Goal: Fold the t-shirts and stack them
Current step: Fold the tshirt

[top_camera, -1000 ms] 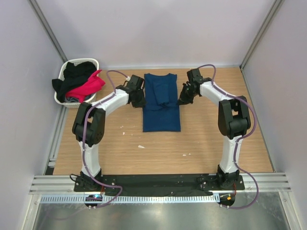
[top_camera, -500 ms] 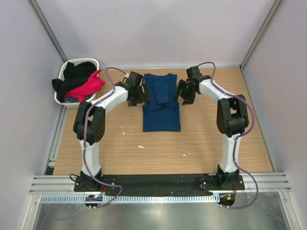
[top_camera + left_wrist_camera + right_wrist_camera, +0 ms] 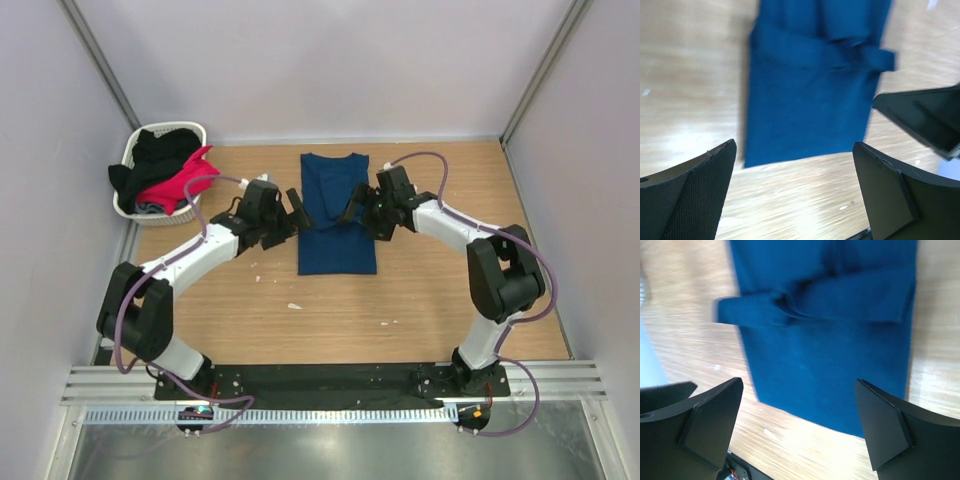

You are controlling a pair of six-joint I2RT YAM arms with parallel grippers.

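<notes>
A navy blue t-shirt (image 3: 336, 235) lies flat mid-table as a long narrow rectangle, its sleeves folded across the middle. Both wrist views look down on the navy t-shirt (image 3: 810, 85) (image 3: 830, 350). My left gripper (image 3: 293, 208) hovers at the shirt's left edge, open and empty (image 3: 794, 150). My right gripper (image 3: 353, 205) hangs over the shirt's right side, facing the left one, also open with nothing between its fingers (image 3: 799, 382). A pink t-shirt (image 3: 185, 180) and a black t-shirt (image 3: 160, 148) spill out of the basket.
The white woven basket (image 3: 128, 165) stands in the back left corner against the wall. A few small white scraps (image 3: 294, 306) lie on the wooden table in front of the shirt. Grey walls close in the table on three sides.
Both grippers went from shut to wide open, letting go of the folded sleeves. Both arms drew back toward the near side, and the two grippers now face each other across the shirt.
</notes>
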